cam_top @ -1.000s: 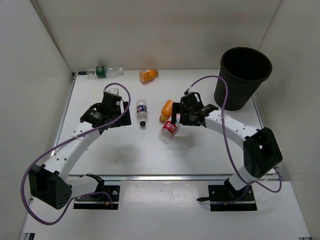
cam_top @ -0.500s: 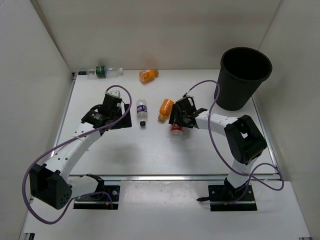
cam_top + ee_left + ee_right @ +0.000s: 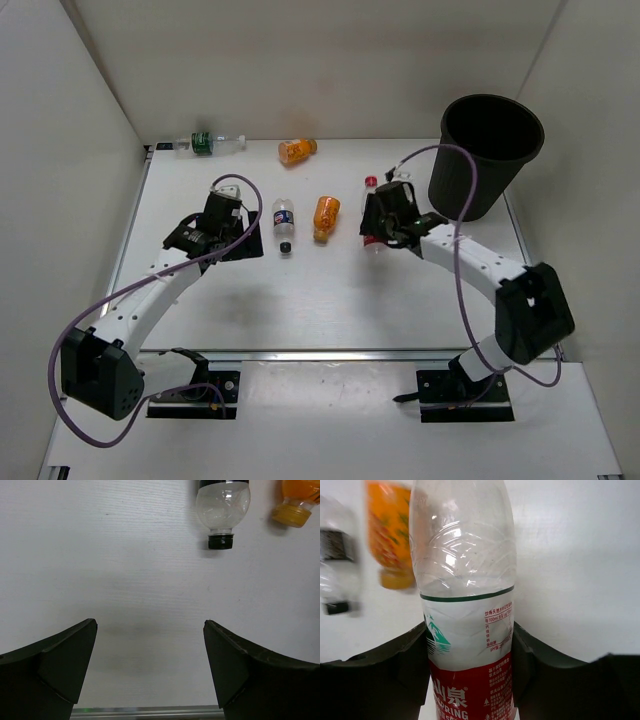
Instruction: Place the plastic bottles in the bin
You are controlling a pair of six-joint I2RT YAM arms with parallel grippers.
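Observation:
My right gripper (image 3: pixel 378 222) is shut on a clear bottle with a red label (image 3: pixel 369 208), held above the table left of the tall black bin (image 3: pixel 486 152); the bottle (image 3: pixel 465 610) fills the right wrist view between the jaws. My left gripper (image 3: pixel 243 245) is open and empty over bare table. A clear dark-blue-label bottle (image 3: pixel 284 223) lies just right of it, its cap showing in the left wrist view (image 3: pixel 221 510). An orange bottle (image 3: pixel 326 215) lies mid-table; another orange one (image 3: pixel 296 150) lies at the back. A green-label bottle (image 3: pixel 208 143) lies at the back left.
White walls close in the table on the left, back and right. The bin stands in the back right corner. A metal rail runs along the table's near edge (image 3: pixel 150 712).
My right gripper has lifted the red-label bottle and swung it up and to the right, toward the bin. The left arm has barely moved.

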